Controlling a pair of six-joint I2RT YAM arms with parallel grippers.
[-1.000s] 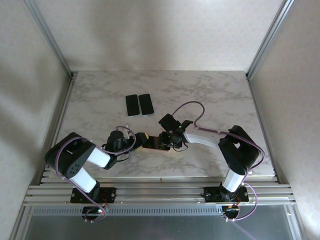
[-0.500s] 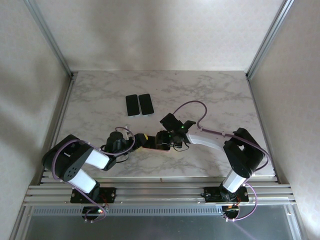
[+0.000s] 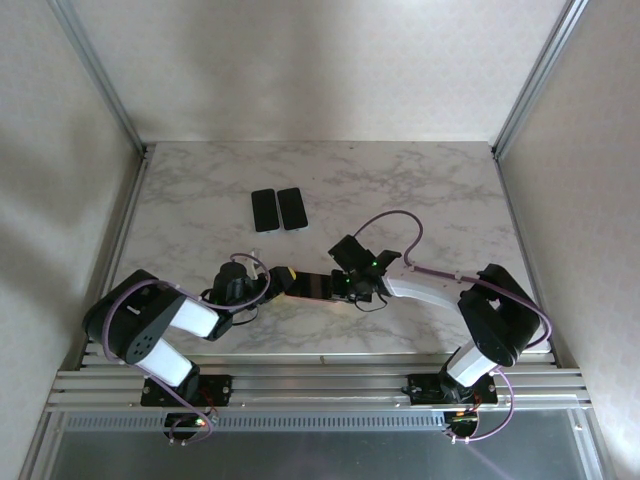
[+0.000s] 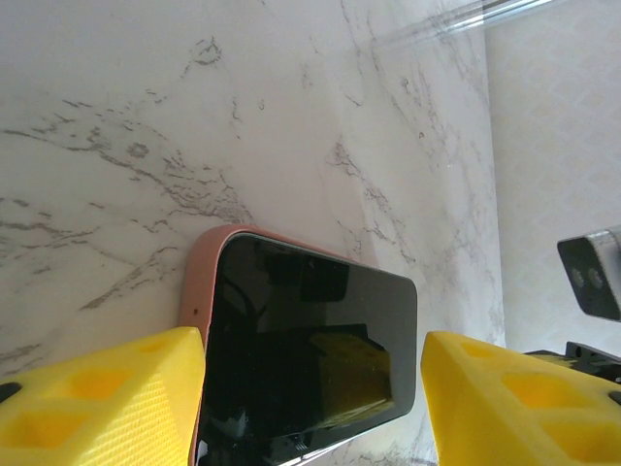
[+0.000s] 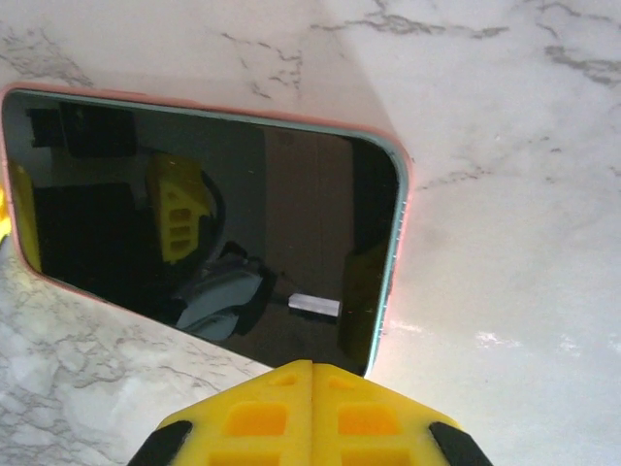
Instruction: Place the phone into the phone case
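The work looks to be at the seating stage: the dark-glass, mint-rimmed phone (image 5: 204, 214) already lies face up inside the pink soft-edged phone case (image 4: 197, 282), flat on the white marbled counter (image 3: 430, 190).

The left gripper (image 4: 312, 338) is partly open. Its yellow fingers (image 4: 97, 393) straddle one short end of the phone, and the one on the left of the wrist view sits against the pink rim, though I cannot tell if it presses. The right gripper (image 5: 312, 367) is clenched with nothing between its pads. The joined tips hover at, or rest on, the phone's long edge close to a corner — contact cannot be confirmed.

By my judgement the next move is a downward push along that rim, working round the corners until the case lip sits proud of the glass all the way. The left gripper would brace the far end so the phone does not skate. The corner near the right gripper shows a thin mint line inside the pink, so it may be seated or slightly raised.

From above, both arms are folded low and reach inward. The left forearm lies along the counter toward the centre, and the right arm stretches across with its white link nearly level — the two grippers meet over the phone from opposite ends.

Well beyond both grippers, two black rectangular slabs (image 3: 277, 209) lie side by side; whether phones or cases, I cannot say.
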